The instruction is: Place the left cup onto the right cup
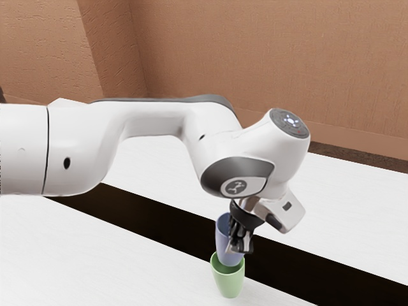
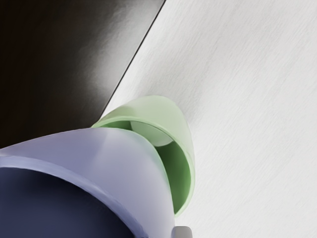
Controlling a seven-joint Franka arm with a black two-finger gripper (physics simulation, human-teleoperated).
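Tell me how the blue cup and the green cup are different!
Colour: the blue cup is pale violet-blue, the green cup light green. Pose: the blue cup leans, the green cup stands upright. Support: the gripper holds the blue cup by its rim, its base dipping into the green cup, which rests on the white table. Both are plain, handleless, tapered cups.

Blue cup: smooth, matt, plastic-like.
Green cup: smooth, matt, plastic-like.
Table: matt, fine streaked grain.
Arm shell: glossy white plastic.
Wall: rough.
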